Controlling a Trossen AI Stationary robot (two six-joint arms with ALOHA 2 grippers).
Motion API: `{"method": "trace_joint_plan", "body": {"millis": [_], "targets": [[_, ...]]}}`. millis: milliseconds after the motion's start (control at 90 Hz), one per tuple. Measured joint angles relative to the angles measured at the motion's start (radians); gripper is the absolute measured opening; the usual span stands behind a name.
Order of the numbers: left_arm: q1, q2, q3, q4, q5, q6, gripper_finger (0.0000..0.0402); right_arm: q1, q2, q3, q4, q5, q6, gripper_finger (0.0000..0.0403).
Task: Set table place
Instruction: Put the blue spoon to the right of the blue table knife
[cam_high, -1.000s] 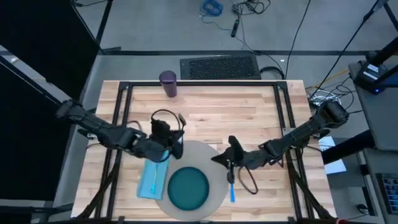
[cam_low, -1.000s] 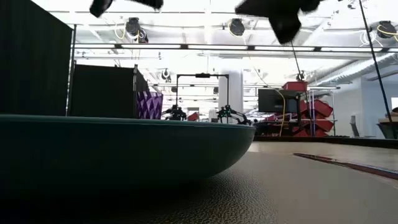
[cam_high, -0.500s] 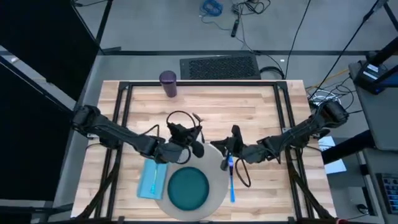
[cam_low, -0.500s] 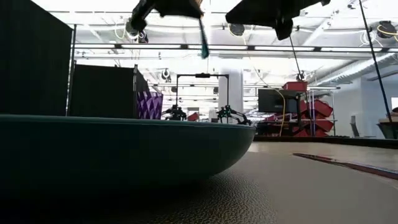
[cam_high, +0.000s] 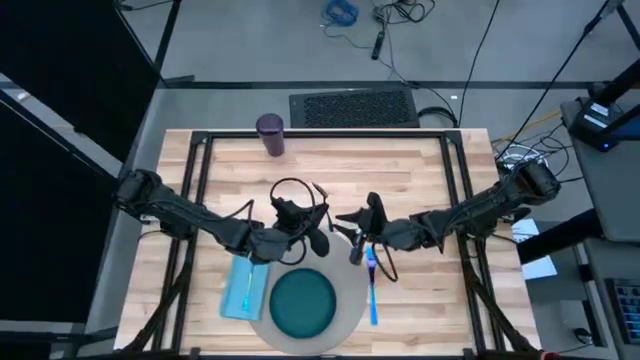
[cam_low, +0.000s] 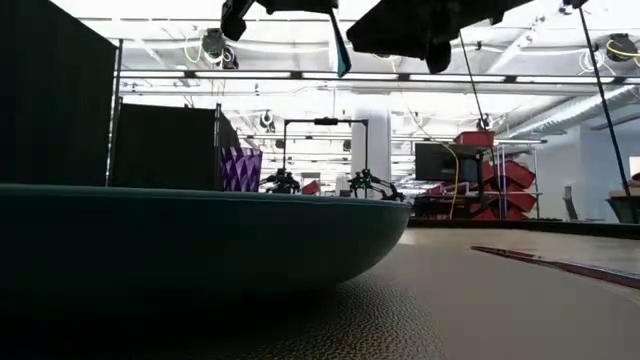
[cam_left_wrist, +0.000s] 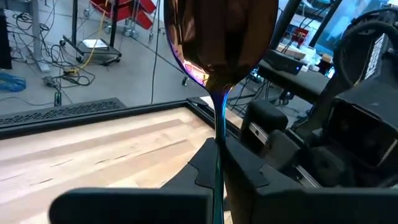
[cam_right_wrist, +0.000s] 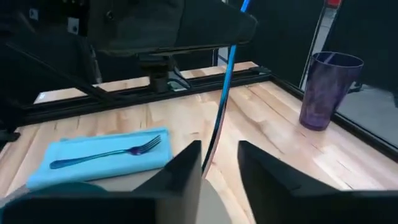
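Observation:
My left gripper (cam_high: 320, 240) hangs above the far part of the round grey mat (cam_high: 345, 300), shut on the spoon (cam_left_wrist: 214, 43). The spoon's pink bowl is up near the wrist, and its blue handle (cam_right_wrist: 227, 81) points down past the fingertips. My right gripper (cam_right_wrist: 219, 165) is open. Its fingers stand on either side of the handle's lower end, and no touch shows. On the mat lies the teal plate (cam_high: 303, 303), and the blue knife (cam_high: 372, 295) lies on the wood just right of the mat. The blue fork (cam_right_wrist: 106, 152) lies on the light blue napkin (cam_high: 245, 290). The purple cup (cam_high: 270, 133) stands at the table's far edge. My left gripper pinches the spoon's handle (cam_left_wrist: 217, 146) between its two fingers, below the bowl. The spoon is lifted clear of the mat and hangs about upright, bowl uppermost, its handle end (cam_low: 340, 55) below the fingers.
The light wood table (cam_high: 400, 170) has a black frame along its edges. A dark perforated panel lies beyond the far edge. Bare wood lies between the cup and the mat.
My left gripper has carried the spoon toward the table's right, from above the napkin's far end to the mat's far part, close to my right gripper. My right gripper has moved a little left and toward the far edge to meet it.

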Motion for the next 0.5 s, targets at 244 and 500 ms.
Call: {"method": "trace_joint_plan", "body": {"millis": [244,500], "targets": [[0.021,0.034,0.000,0.034,0.044,-0.008,0.0000,-0.027,0.000,0.000,0.008,-0.002,-0.002,0.0155],[0.032,0.053,-0.001,0.084,0.090,-0.008,0.0000,-0.037,0.000,0.000,0.019,-0.002,-0.013,0.0147]]}}
